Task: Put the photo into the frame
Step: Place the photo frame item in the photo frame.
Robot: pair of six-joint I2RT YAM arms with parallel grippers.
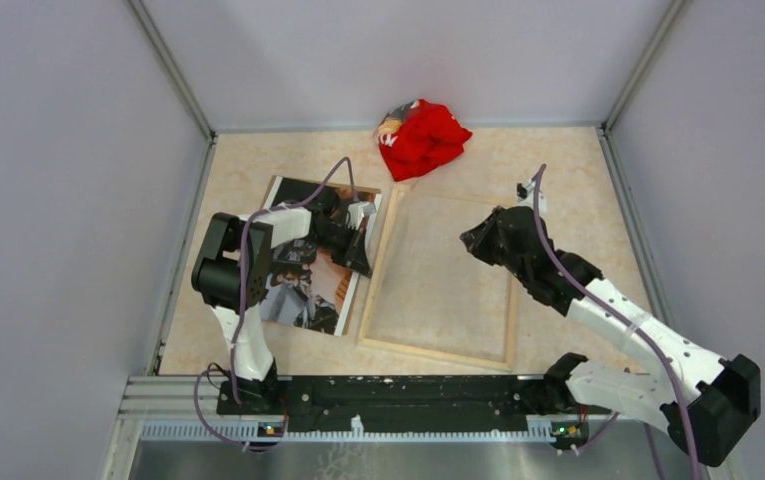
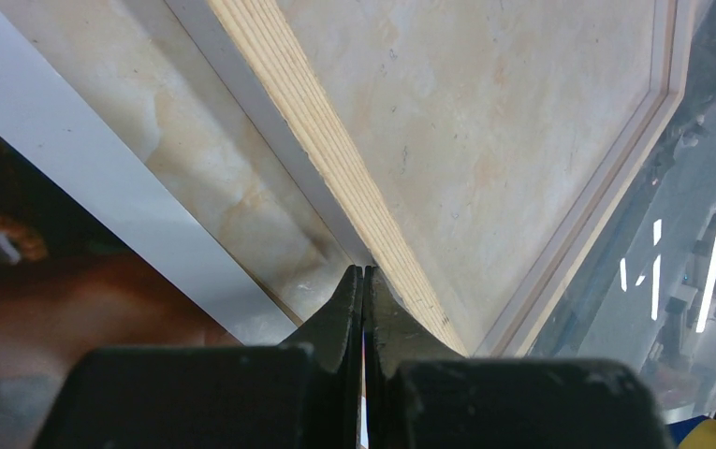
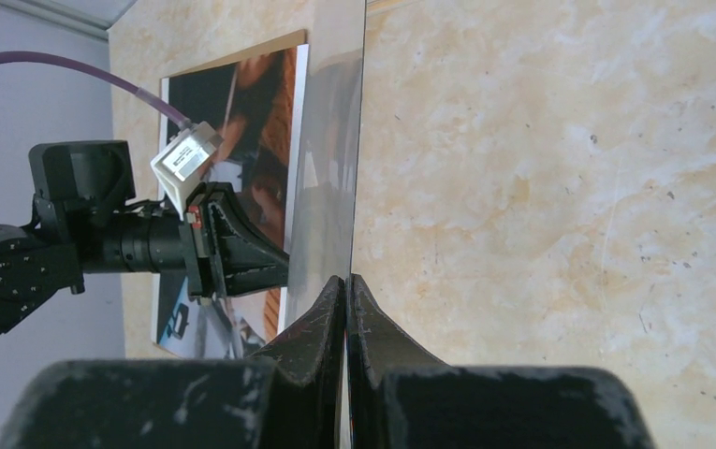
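The photo (image 1: 303, 300) lies face up on the left of the table, dark with orange-brown patches and a white border (image 2: 101, 168). To its right the frame (image 1: 436, 353) lies flat with its pale wood back edges up, and the marble shows through it. My left gripper (image 1: 366, 268) is shut and holds nothing. Its tips (image 2: 363, 271) rest in the narrow gap between photo and frame, against the frame's left wooden edge (image 2: 335, 159). Over the inside of the frame my right gripper (image 1: 468, 240) is also shut, holding up a clear pane by its edge (image 3: 346, 279). The left arm covers the photo's middle.
A crumpled red cloth (image 1: 423, 138) lies at the back, just beyond the frame's far edge. Grey walls close in the table on three sides. A black rail (image 1: 398, 395) carrying the arm bases runs along the near edge. Purple cables loop above both arms.
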